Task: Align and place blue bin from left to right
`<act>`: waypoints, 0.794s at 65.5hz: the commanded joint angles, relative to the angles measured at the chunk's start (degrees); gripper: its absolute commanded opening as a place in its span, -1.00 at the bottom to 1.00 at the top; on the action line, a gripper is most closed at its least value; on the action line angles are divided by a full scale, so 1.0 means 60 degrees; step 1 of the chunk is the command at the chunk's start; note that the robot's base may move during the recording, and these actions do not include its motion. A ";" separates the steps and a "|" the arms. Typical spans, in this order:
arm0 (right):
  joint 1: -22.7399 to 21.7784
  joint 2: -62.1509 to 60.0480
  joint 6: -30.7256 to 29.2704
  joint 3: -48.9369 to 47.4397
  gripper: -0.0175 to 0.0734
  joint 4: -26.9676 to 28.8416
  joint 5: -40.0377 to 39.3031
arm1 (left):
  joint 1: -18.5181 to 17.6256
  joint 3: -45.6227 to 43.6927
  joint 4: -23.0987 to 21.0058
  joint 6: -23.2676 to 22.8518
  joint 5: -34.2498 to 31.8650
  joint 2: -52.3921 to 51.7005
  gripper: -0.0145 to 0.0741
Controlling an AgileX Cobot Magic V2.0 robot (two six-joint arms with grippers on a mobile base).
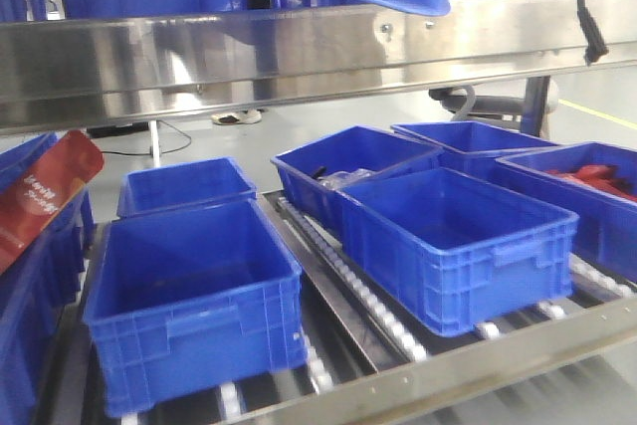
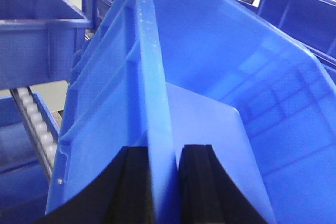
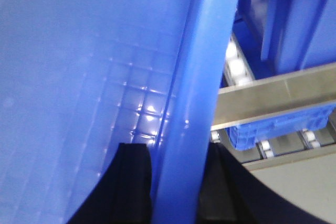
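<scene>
— What sort of place is this?
— A warehouse or factory floor. Bright blue rectangular plastic crates (image 1: 194, 296) sit in rows on sloped tracks of small white rollers (image 1: 383, 311), under a brushed steel rack beam (image 1: 299, 52) at twelve o'clock.
— Anything else?
— Grey painted floor (image 1: 328, 121), with a yellow lane line (image 1: 597, 111) at two o'clock.

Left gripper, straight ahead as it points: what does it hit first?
The left gripper straddles the blue bin wall, so pushing on would likely just seat that wall deeper between its fingers.
</scene>
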 commanded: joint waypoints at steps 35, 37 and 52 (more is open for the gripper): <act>0.0238 -0.0194 -0.0338 -0.0130 -0.76 0.0902 -0.0932 | -0.0241 -0.0168 -0.0736 0.0123 -0.1116 -0.0174 -0.92; 0.0238 -0.0194 -0.0338 -0.0130 -0.76 0.0902 -0.0932 | -0.0241 -0.0168 -0.0736 0.0123 -0.1116 -0.0174 -0.92; 0.0238 -0.0194 -0.0338 -0.0130 -0.76 0.0902 -0.0932 | -0.0241 -0.0168 -0.0736 0.0123 -0.1116 -0.0174 -0.92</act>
